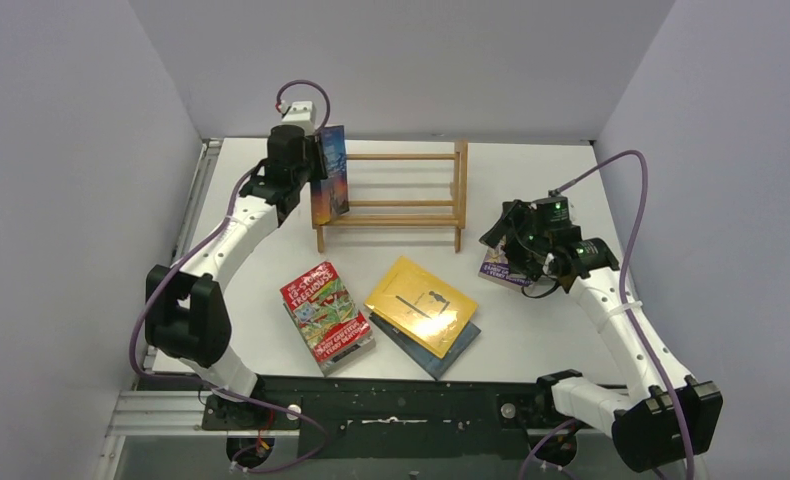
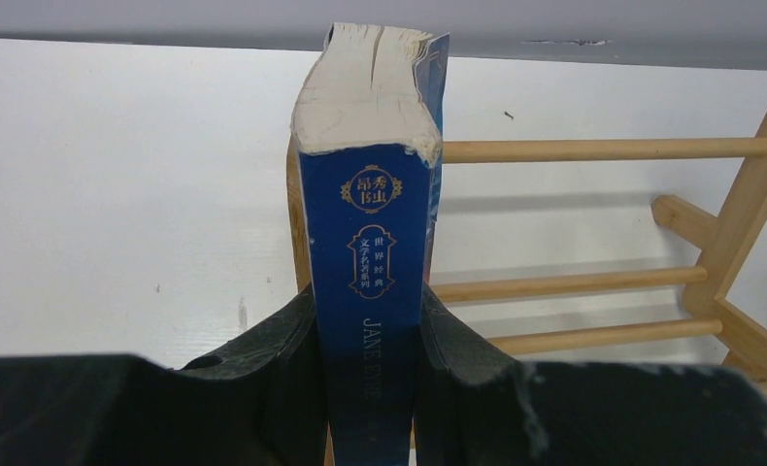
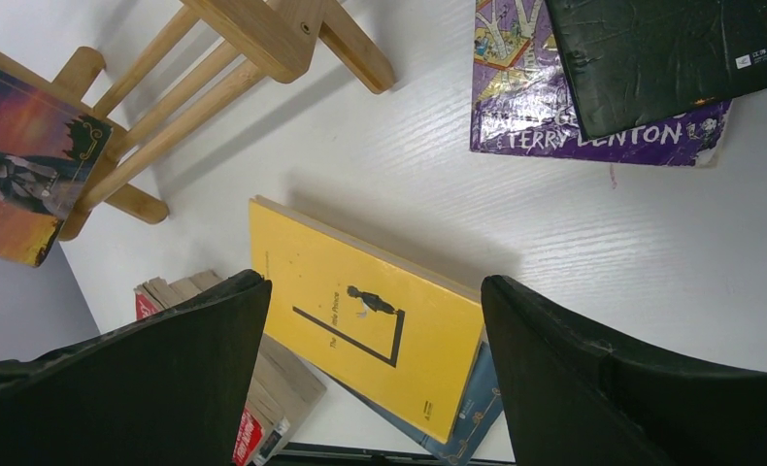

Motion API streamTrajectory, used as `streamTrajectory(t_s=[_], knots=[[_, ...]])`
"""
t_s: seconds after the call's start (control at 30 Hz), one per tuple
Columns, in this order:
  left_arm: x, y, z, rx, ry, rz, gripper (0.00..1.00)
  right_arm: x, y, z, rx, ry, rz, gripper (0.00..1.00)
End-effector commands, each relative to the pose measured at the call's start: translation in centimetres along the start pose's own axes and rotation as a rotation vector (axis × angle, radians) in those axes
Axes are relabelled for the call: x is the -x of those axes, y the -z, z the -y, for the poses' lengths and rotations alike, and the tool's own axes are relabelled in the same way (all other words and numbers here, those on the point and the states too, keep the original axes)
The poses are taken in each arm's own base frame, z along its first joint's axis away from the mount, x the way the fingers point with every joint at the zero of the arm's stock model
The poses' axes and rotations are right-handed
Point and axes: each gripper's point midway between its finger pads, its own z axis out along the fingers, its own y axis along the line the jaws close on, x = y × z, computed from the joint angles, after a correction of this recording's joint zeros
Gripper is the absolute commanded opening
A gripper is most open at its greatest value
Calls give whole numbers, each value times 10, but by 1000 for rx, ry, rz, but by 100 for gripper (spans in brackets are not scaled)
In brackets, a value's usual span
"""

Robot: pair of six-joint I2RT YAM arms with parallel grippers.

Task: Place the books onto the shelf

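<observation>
Blue book (image 1: pixel 331 178) stands at shelf (image 1: pixel 401 203) end, pinched by left gripper (image 2: pixel 365 322); right gripper (image 3: pixel 375 291) gapes.

Top external: fixed high, behind the arm bases (image 1: pixel 233 385), angled down and forward. It takes in the whole table (image 1: pixel 551 180) up to the back wall (image 1: pixel 401 60). Widest and farthest view.

Left wrist: just behind its own jaws, facing roughly level toward the back wall. Very close on the blue book (image 2: pixel 365 291) spine, with the shelf (image 2: pixel 593 150) rails at right.

Right wrist: above the table, tilted steeply down, mid range, own jaws along the bottom edge.

Overlap: the shelf is in all three views. The yellow book (image 3: pixel 360 320) and purple book (image 3: pixel 516 107) are in top and right wrist. The cover at right wrist's left edge is probably the same blue book.
</observation>
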Motion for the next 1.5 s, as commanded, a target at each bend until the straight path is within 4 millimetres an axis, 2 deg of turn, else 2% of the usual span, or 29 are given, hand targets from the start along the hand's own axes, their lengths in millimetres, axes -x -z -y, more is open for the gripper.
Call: streamTrajectory(t_s=[0.0,0.1,0.33,0.6,0.73,0.9,1.03,1.17,1.33,1.47], knots=[[78,10,9,-31,-12,261,12,15,0,-13,36,28,54,82],[74,11,2,-4,-55,247,20,15,-2,-13,33,31,50,82],[67,17,-5,20,-102,240,51,14,-5,-11,29,36,45,82],[57,24,-9,35,-61,204,56,13,-3,-12,36,54,43,83],[55,46,-13,52,-15,143,66,13,0,-14,52,103,38,83],[52,91,-11,20,85,70,73,13,-2,-15,45,195,11,86],[24,133,-23,43,197,-31,76,4,-7,-24,74,268,-53,87],[-24,173,-36,80,359,-173,80,-23,-9,-53,129,399,-99,88],[-97,219,-54,189,518,-378,85,-85,-10,-111,193,621,-124,90],[-145,238,-53,197,605,-497,86,-153,-21,-157,253,802,-183,90]])
